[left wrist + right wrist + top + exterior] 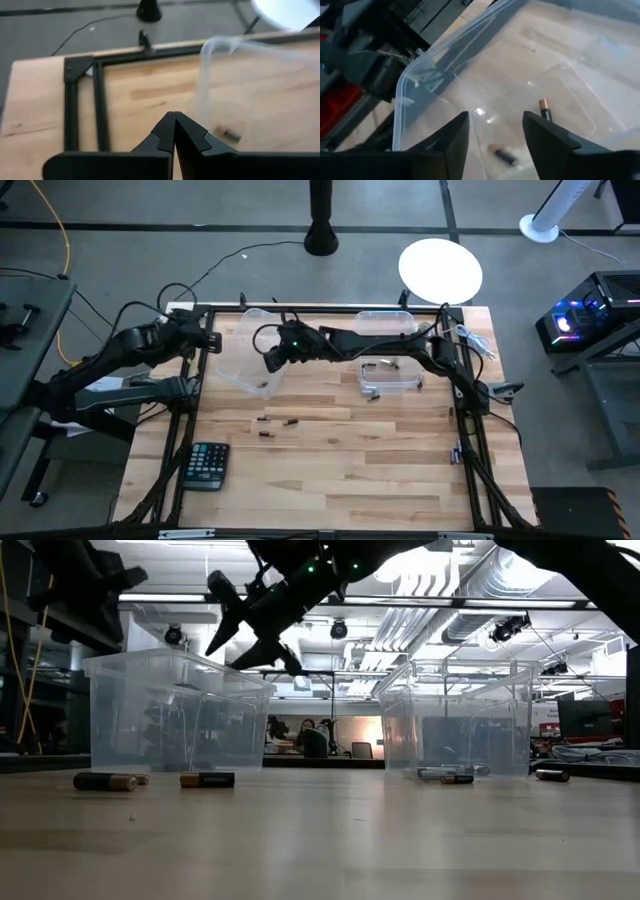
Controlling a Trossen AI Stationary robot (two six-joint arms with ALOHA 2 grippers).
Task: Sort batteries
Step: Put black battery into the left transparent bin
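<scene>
Right hand (270, 363) hangs over the left clear bin (250, 350) at the back of the table (330, 480), its fingers spread apart with nothing between them; the wrist view looks down past them at two batteries (545, 109) lying on the bin floor, one brown-tipped and one darker, apart from each other. Left hand (173, 131) moves pinched fully shut and empty near the table's back-left corner, beside that same bin. Three more dark batteries (277, 426) lie loose on the bare wood in front of the bins, and a second clear bin (385, 350) to the right has a few cells at its base in the low view. My worry is the bin wall: the hand sits low and close to the thin rim, so pulling away sideways rather than up could catch the plastic and drag or tip the light bin, spilling what is sorted. Reaching next for the loose cells, round bodies may roll off under a off-centre pinch, toward the calculator (206, 465) or the table edge
</scene>
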